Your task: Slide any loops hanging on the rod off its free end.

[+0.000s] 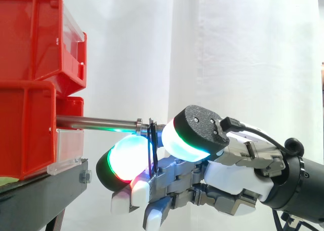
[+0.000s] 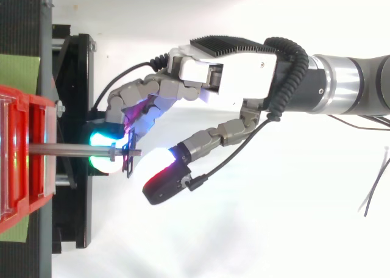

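My robot hand (image 1: 235, 176) comes in from 3 o'clock and sits just below the rod's free end; I cannot tell whether it grips anything. The thin black loop (image 1: 151, 146) hangs on the steel rod (image 1: 96, 122) right at its threaded tip, dangling toward 6 o'clock beside my hand. The rod runs toward 9 o'clock into stacked red bins (image 1: 25, 132) on a black stand (image 1: 40, 193), with the white curtain (image 1: 253, 48) behind.
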You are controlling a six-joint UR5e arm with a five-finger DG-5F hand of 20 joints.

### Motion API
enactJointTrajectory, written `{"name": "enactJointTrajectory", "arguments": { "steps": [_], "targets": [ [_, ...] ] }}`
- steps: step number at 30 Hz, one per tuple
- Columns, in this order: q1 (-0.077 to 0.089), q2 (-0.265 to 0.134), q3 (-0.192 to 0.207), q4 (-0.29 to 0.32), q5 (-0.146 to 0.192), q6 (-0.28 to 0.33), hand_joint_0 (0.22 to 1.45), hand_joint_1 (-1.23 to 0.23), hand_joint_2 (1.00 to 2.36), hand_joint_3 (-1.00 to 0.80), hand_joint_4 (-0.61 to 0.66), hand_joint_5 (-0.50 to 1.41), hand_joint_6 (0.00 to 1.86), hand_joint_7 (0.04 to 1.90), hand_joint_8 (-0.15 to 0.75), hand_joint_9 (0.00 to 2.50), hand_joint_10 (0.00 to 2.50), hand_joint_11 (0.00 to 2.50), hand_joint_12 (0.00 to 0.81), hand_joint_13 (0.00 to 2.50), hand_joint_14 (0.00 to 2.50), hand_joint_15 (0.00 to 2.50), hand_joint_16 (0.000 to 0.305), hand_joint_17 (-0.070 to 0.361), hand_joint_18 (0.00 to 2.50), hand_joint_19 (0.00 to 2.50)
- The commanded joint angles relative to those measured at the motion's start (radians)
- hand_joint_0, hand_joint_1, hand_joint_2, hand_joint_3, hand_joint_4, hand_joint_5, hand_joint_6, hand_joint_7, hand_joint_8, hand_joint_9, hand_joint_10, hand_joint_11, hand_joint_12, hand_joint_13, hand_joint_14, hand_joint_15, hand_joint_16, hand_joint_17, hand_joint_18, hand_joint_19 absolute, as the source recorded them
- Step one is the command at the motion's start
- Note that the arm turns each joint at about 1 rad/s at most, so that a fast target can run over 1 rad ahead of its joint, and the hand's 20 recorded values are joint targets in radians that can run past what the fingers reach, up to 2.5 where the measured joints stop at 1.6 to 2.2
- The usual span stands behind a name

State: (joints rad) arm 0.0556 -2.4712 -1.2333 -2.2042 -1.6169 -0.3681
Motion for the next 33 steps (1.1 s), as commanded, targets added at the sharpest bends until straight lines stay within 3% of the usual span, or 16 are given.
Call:
{"name": "enactJointTrajectory", "arguments": {
  "steps": [1, 12, 26, 33],
  "targets": [
    [0.0, 0.0, 0.0, 0.0, 0.0, 0.0, 0.61, -0.67, 1.01, -0.18, 0.16, -0.16, 0.82, 0.91, 0.291, 0.87, 0.01, 0.33, 0.343, 0.76, 0.01, 0.24, 0.048, 0.108, 0.84, 0.54],
    [0.0, 0.0, 0.0, 0.0, 0.0, -0.002, 0.61, -0.7, 1.01, -0.13, 0.14, -0.17, 0.88, 0.83, 0.298, 0.87, 0.01, 0.34, 0.356, 0.76, 0.01, 0.23, 0.05, 0.113, 0.86, 0.54],
    [-0.002, 0.0, -0.003, -0.002, -0.001, -0.003, 0.62, -0.75, 1.0, 0.02, -0.03, -0.15, 0.92, 0.82, 0.317, 0.97, 0.01, 0.36, 0.376, 0.83, 0.01, 0.22, 0.057, 0.127, 0.96, 0.5],
    [-0.002, 0.0, -0.028, 0.0, -0.003, -0.005, 0.62, -0.76, 1.0, 0.03, -0.05, -0.14, 0.92, 0.84, 0.322, 0.99, 0.01, 0.36, 0.38, 0.84, 0.01, 0.22, 0.057, 0.129, 0.97, 0.5]
  ]
}}
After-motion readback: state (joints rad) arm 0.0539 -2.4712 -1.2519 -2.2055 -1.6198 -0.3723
